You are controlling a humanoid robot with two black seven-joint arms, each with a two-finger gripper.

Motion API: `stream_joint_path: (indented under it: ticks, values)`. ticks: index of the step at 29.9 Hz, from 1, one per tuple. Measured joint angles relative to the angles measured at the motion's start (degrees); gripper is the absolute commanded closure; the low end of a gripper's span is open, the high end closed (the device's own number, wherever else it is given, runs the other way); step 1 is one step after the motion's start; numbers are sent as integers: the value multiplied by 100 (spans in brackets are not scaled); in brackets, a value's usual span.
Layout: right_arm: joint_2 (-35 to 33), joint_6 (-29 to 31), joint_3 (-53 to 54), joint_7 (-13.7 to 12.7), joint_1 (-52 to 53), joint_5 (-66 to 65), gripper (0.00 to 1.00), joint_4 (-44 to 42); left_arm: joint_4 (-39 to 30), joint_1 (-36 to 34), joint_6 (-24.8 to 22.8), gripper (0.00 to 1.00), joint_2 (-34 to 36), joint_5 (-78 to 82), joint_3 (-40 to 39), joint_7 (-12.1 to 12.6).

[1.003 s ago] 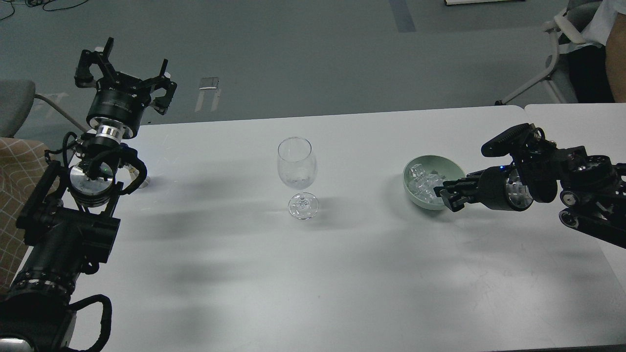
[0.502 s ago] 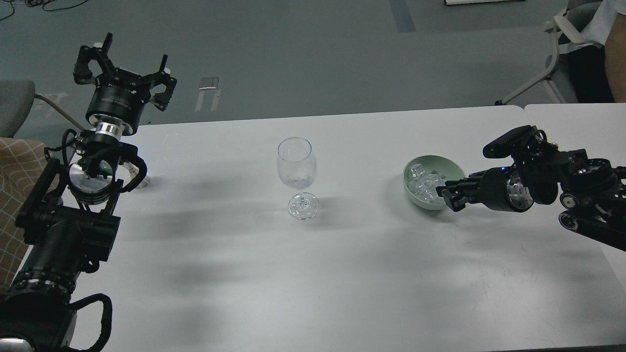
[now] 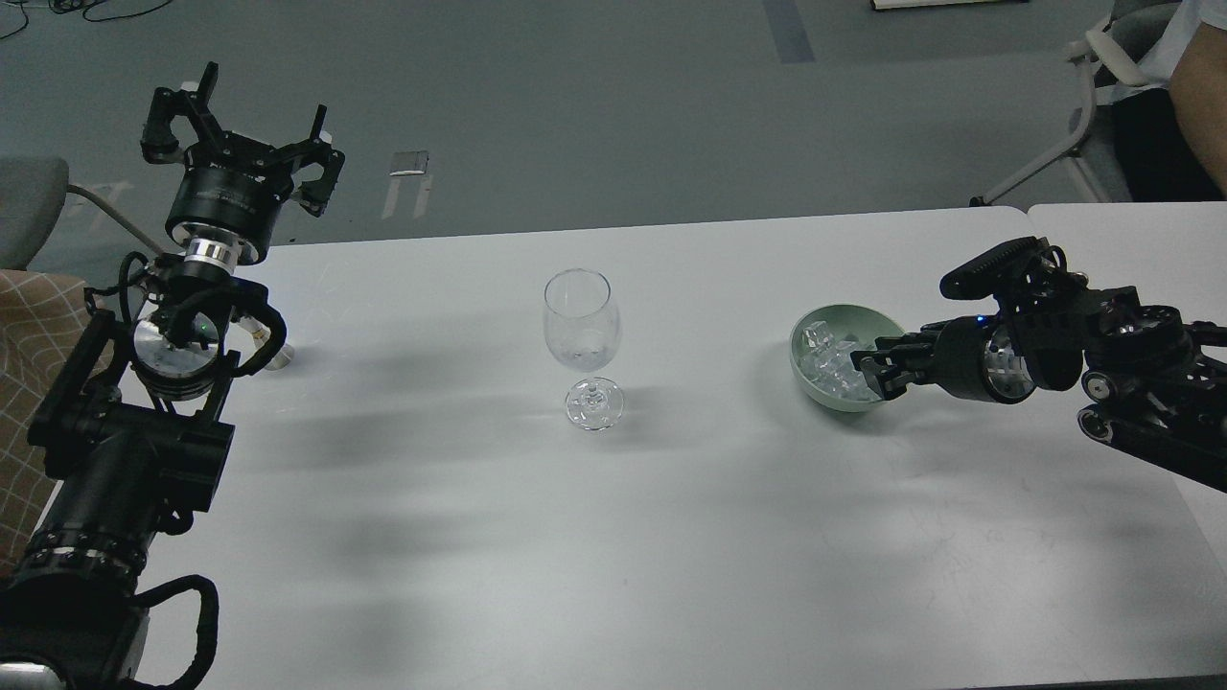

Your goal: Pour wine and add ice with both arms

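Jaws of the black right gripper (image 3: 874, 370) are poked into the pale green bowl (image 3: 810, 381), touching the small clear ice cubes (image 3: 832, 362); whether they are apart cannot be told. Left gripper (image 3: 244, 120) is held wide apart, far left.

ice (image 3: 832, 364): clear glassy cubes heaped in pale green bowl (image 3: 815, 393) | left arm (image 3: 125, 450): black, raised upright at tabletop's (image 3: 613, 537) left edge | right arm (image 3: 1102, 359): black, reaching sideways to bowl's rim
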Motion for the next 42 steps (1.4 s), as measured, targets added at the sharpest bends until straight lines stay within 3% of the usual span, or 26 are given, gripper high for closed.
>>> stream_joint_path:
  ticks: [9, 36, 42]
  values:
    - [99, 3, 1, -96, -2, 0, 58, -213, 0, 0, -11, 2, 17, 0, -35, 0]
    - [281, 46, -86, -55, -119, 20, 54, -372, 3, 134, -31, 2, 43, -41, -136, -7]
    - [281, 57, -96, -59, -131, 16, 64, -382, 3, 165, -55, 2, 52, -40, -191, 0]
